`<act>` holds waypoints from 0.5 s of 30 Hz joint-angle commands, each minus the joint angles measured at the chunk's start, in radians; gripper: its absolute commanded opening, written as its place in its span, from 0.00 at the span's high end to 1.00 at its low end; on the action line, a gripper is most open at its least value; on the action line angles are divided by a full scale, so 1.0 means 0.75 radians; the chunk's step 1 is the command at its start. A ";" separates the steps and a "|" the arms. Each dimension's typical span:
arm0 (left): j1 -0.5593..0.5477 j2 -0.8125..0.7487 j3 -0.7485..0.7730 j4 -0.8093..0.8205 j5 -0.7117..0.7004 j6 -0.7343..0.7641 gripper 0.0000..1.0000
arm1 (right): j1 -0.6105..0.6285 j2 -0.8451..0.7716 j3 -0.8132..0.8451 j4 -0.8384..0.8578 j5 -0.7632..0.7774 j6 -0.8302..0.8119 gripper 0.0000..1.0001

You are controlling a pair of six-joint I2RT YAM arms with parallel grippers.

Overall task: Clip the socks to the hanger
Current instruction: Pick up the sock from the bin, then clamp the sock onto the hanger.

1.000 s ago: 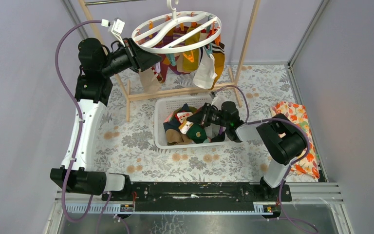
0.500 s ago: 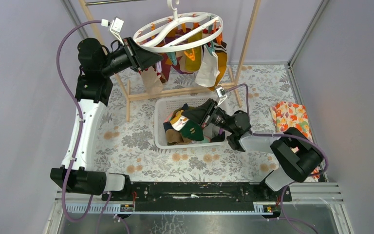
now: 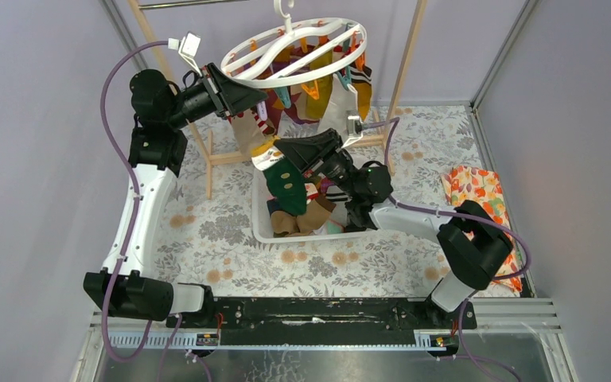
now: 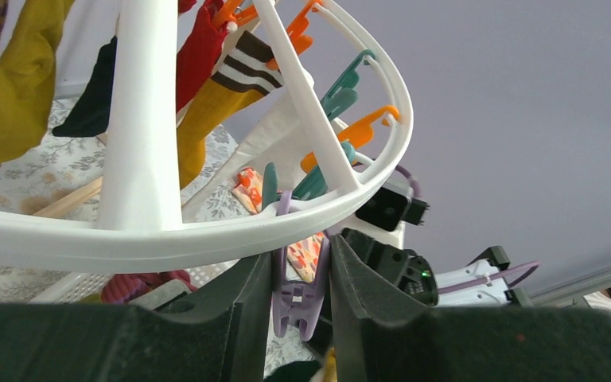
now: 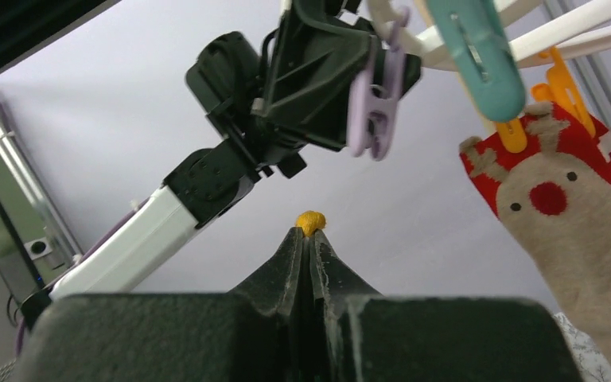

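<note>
Under the white round plastic ring hanger (image 4: 207,239), my left gripper (image 4: 301,263) pinches a lilac plastic clip (image 4: 296,304); my right gripper (image 5: 309,239) apparently pinches a dark-green fabric sock (image 3: 285,181).

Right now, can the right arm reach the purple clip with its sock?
Probably yes: the right gripper, shut on the green sock, points up at the purple clip held in the left gripper, with only open air between. A teal clip hangs close beside.

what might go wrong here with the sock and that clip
1. The right tool pinches the green sock only by its yellow end, so it may slip and drop toward the white basket.
2. The left tool grips a lilac clip on the hanging hanger; a push could swing it off line.
</note>
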 commanded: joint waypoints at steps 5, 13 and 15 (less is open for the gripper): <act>-0.003 -0.043 -0.037 0.143 0.137 -0.154 1.00 | 0.004 0.108 0.189 0.071 0.102 -0.035 1.00; -0.003 -0.045 -0.051 0.183 0.151 -0.198 1.00 | 0.005 0.126 0.229 0.079 0.093 -0.064 1.00; -0.003 -0.046 -0.057 0.192 0.153 -0.207 1.00 | 0.005 0.128 0.233 0.082 0.098 -0.068 1.00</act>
